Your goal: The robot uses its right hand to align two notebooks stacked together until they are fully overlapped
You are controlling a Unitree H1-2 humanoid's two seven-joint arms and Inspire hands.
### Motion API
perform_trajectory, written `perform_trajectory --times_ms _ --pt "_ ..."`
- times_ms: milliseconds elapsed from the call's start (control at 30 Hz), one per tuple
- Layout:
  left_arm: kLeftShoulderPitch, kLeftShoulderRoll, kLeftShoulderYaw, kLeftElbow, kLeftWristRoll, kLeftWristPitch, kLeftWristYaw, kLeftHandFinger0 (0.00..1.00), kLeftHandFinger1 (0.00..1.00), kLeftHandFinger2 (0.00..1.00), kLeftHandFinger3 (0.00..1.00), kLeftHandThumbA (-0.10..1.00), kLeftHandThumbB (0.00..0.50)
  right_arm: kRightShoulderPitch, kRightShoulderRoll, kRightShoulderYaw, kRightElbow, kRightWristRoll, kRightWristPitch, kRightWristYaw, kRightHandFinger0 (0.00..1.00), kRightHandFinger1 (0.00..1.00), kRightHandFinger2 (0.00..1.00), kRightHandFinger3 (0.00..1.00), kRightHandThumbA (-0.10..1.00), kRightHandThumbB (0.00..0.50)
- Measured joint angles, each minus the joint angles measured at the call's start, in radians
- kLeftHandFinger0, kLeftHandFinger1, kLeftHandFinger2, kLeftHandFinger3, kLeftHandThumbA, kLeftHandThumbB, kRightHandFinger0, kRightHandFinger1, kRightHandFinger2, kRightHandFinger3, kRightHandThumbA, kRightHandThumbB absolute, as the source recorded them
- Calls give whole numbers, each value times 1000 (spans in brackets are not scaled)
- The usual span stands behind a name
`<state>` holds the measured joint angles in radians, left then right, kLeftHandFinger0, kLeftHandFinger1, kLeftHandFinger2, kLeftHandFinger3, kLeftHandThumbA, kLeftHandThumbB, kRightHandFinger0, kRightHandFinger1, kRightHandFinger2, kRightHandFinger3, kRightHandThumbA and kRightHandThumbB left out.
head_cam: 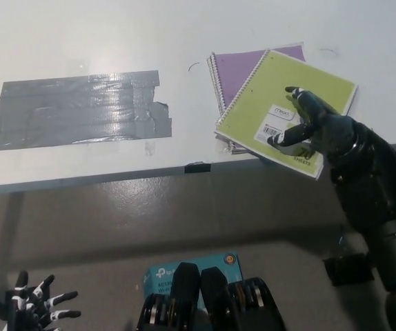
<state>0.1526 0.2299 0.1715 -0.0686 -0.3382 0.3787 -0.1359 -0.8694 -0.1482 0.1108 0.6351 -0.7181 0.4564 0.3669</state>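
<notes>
From the head view, looking steeply down, the white counter (184,41) carries a broad patch of grey duct tape (77,109) on its left part and the two notebooks near its front edge on the right. The purple spiral-bound notebook (243,65) lies underneath, roughly square to the counter edge. On top of it sits the lime-green spiral-bound notebook (288,89) with a white label, turned at a clear angle, so its near corner hangs past the counter's front edge and the purple cover shows along the top and left.

The black right hand (308,124) hovers above the green cover near the label, fingers spread, holding nothing. The white left hand (36,310) hangs idle at the lower left, in front of the counter, fingers splayed and empty.

On the floor below lies a teal cardboard box (191,270).

As I judge it, the alignment is only partly done: the two covers overlap for the most part, but the green one needs turning and sliding back until its edges and spiral match the purple one.
</notes>
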Motion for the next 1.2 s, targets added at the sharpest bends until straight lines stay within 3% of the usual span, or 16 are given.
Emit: perform_trajectory --times_ms 133,233,333,367,667,767,967,1067,1133,1200 --pt "0 2 -6 -8 2 0 0 352 483 674 1000 1000 500 8 -17 11 4 -12 -5 -5 1000 1000 1000 1000 1000 356" --pt "-1 6 -13 -11 4 0 0 363 498 663 1000 1000 500 10 -24 32 4 -20 -6 -7 1000 1000 1000 1000 1000 373" --pt "-1 8 -21 -11 9 -1 -1 385 512 651 1000 1000 500 15 -27 73 1 -34 -7 -8 1000 1000 1000 1000 1000 350" --pt "-1 9 -24 -11 10 -1 -1 374 511 636 1000 1000 500 16 -32 96 -1 -39 -7 -8 1000 1000 1000 1000 1000 386" --pt "-1 13 -42 -11 14 -3 -20 481 513 591 1000 1000 500 27 -55 236 -32 -69 -3 3 1000 1000 1000 1000 1000 431" --pt "-2 15 -42 -11 14 -3 -26 469 518 599 1000 1000 500 27 -63 271 -42 -70 -2 16 1000 1000 1000 1000 1000 455" --pt "-2 16 -43 -12 14 -3 -29 473 515 570 1000 1000 500 27 -115 355 -76 -69 -10 57 1000 1000 1000 1000 1000 441" --pt "-2 17 -43 -13 15 -2 -29 425 498 556 1000 1000 500 26 -148 390 -92 -63 -23 82 1000 1000 1000 1000 1000 435" --pt "-2 20 -43 -13 15 -2 -29 432 492 543 1000 1000 500 23 -168 403 -92 -55 -37 94 1000 1000 1000 1000 1000 450" --pt "-2 22 -43 -14 15 -2 -30 427 487 532 1000 1000 500 19 -185 412 -91 -47 -51 105 1000 1000 1000 1000 1000 499"
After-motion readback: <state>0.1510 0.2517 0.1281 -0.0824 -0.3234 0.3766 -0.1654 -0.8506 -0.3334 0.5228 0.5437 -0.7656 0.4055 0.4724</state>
